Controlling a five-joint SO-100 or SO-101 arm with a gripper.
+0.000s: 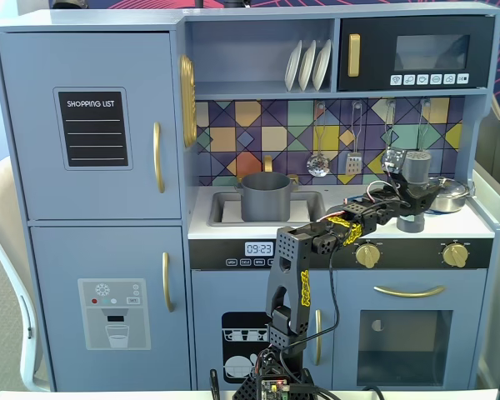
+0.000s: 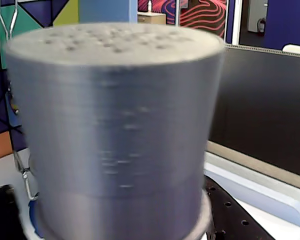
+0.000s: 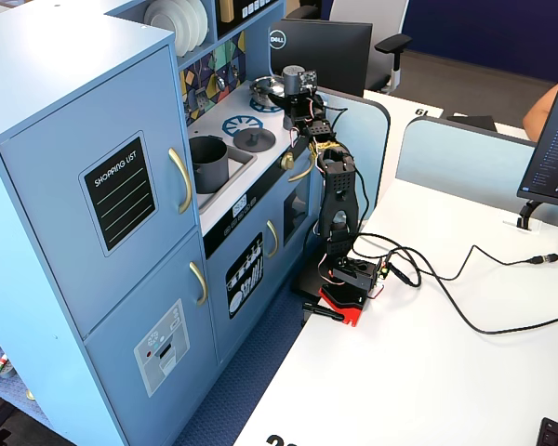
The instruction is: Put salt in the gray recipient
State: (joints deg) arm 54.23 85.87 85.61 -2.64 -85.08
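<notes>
The salt shaker (image 1: 416, 167) is a grey cylinder with small holes in its top. It stands upright between my open gripper (image 1: 412, 193) fingers, on the right side of the stove top. In the wrist view the shaker (image 2: 115, 130) fills most of the frame, with black fingers (image 2: 232, 215) at its base. The grey pot (image 1: 265, 195) stands open in the sink, left of the gripper and apart from it. In the other fixed view the shaker (image 3: 293, 78) is at the far end of the counter and the pot (image 3: 207, 162) is nearer.
A small grey lid (image 1: 411, 223) lies on the burner under the gripper. A shiny metal pot (image 1: 447, 193) sits at the far right. Utensils (image 1: 318, 162) hang on the tiled back wall. The stove knobs (image 1: 367, 255) are on the front panel.
</notes>
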